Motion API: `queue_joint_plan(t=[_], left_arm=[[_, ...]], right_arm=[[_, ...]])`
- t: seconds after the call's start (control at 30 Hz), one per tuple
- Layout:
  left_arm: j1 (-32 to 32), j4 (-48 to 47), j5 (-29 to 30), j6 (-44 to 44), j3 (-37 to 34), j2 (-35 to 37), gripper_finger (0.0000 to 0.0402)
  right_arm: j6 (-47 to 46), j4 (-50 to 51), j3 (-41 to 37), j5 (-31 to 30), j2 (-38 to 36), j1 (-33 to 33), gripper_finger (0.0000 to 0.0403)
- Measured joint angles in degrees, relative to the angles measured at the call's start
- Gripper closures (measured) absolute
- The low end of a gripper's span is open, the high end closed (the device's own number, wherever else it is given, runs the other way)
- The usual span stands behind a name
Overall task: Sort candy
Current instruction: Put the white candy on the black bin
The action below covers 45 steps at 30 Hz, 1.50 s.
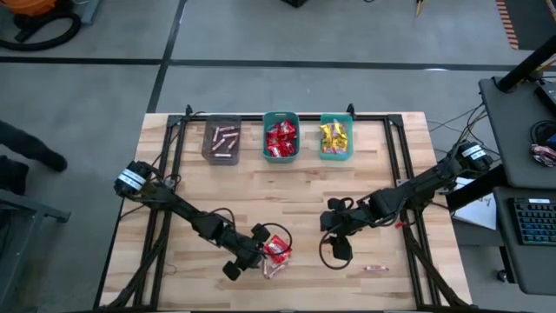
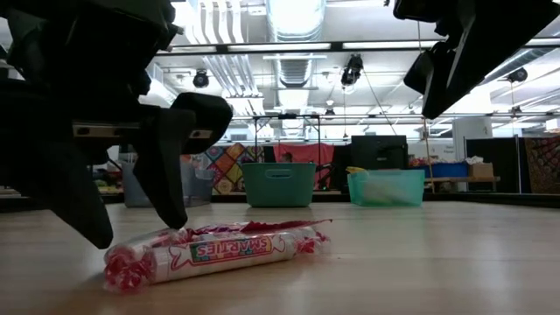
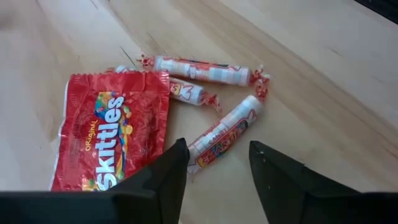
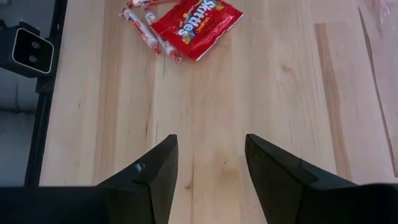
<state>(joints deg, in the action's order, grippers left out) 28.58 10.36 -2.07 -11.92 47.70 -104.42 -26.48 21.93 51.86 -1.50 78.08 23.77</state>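
Observation:
A red Skittles packet (image 3: 112, 134) and three pinkish Smarties rolls lie flat on the table near its near edge (image 1: 276, 252). My left gripper (image 3: 217, 177) is open and low over them. Its fingers stand on either side of the near end of one roll (image 3: 227, 130), and the packet lies beside one finger. In the low view the left fingers (image 2: 131, 175) hang just above a roll (image 2: 219, 249). My right gripper (image 4: 208, 162) is open and raised over bare wood right of the pile (image 1: 337, 228). It sees the packet (image 4: 196, 18) farther off.
Three bins stand in a row at the far edge: a grey one (image 1: 221, 139) with pink sticks, a teal one (image 1: 281, 137) with red packets and a teal one (image 1: 335, 137) with yellow packets. A lone stick piece (image 1: 375, 268) lies near the near edge.

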Motion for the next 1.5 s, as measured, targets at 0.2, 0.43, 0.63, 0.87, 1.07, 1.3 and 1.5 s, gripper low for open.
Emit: queue_joint_plan(t=[0.2, 0.43, 0.63, 0.87, 1.07, 1.3, 1.5], left_arm=[[-0.02, -0.29, -0.31, 0.88, -0.04, 0.02, 0.0254], [0.11, -4.26, -0.68, 2.87, -0.20, 2.00, 0.0268], [0.09, -4.44, 0.40, -1.03, 0.31, 4.19, 0.0274], [-0.22, 0.14, 0.16, -8.65, 0.24, 1.02, 0.0274], [-2.16, 2.80, -4.64, -11.58, 0.24, -1.40, 0.0274], [-4.53, 3.33, -10.57, -11.56, 0.26, -2.60, 0.0276], [-4.72, 1.83, -11.26, -11.24, 0.27, -2.58, 0.0319]], right_arm=[[-0.68, 0.02, 0.00, -0.01, 0.00, 0.00, 0.0225], [-0.70, 0.00, 0.00, -0.02, 0.00, 0.00, 0.0225], [-0.66, 0.00, 0.00, -0.04, 0.00, 0.00, 0.0225], [-0.60, -0.50, -0.02, -0.07, -0.02, 0.00, 0.0225], [-0.57, -0.81, -0.02, -0.09, -0.02, -0.02, 0.0225], [-1.62, -1.25, -0.02, -0.08, -0.02, -0.02, 0.0225], [-2.08, -1.25, -0.02, -0.07, -0.02, -0.02, 0.0225]])
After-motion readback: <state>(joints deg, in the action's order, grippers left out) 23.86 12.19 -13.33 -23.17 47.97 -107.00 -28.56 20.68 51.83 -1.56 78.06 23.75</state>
